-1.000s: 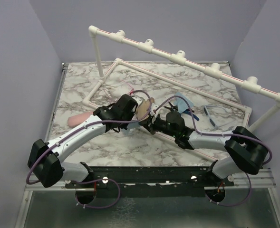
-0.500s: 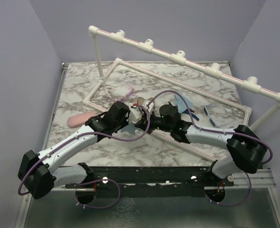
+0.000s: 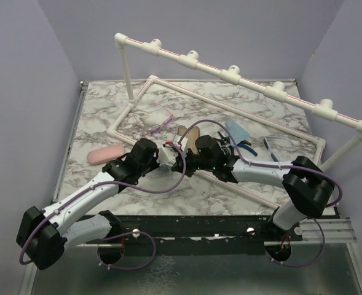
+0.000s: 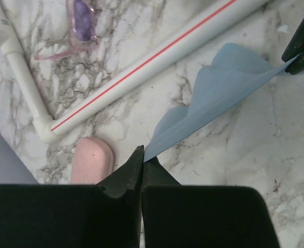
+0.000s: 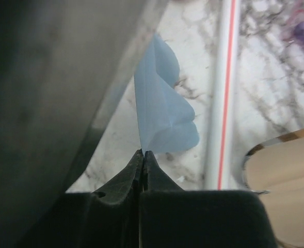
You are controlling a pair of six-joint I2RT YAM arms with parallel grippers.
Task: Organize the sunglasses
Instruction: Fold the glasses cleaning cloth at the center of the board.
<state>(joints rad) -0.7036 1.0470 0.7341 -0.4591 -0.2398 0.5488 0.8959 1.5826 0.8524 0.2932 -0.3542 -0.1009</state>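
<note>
The pink-purple framed sunglasses (image 3: pixel 159 120) lie on the marble near the left end of the pipe frame, and show at the top of the left wrist view (image 4: pixel 79 20). The blue sunglasses (image 3: pixel 278 147) lie at the right. Neither pair is held. My left gripper (image 4: pixel 143 157) is shut on one corner of a light blue cloth (image 4: pixel 219 98). My right gripper (image 5: pixel 142 153) is shut on the opposite corner of the cloth (image 5: pixel 162 113), which hangs stretched between them just above the table. In the top view both grippers meet at the table's middle (image 3: pixel 170 161).
A white pipe frame (image 3: pixel 230 74) spans the table, with a low pipe (image 4: pixel 157 57) just beyond the cloth. A pink case (image 3: pixel 105 153) lies left, an open brown case (image 3: pixel 190 140) just behind the grippers. Blue-handled pliers (image 3: pixel 245 147) and another light blue piece (image 3: pixel 237 131) lie right of centre.
Both grippers have moved toward the near left, away from the brown case, carrying the cloth. The left arm has drawn back and the right arm has reached further left.
</note>
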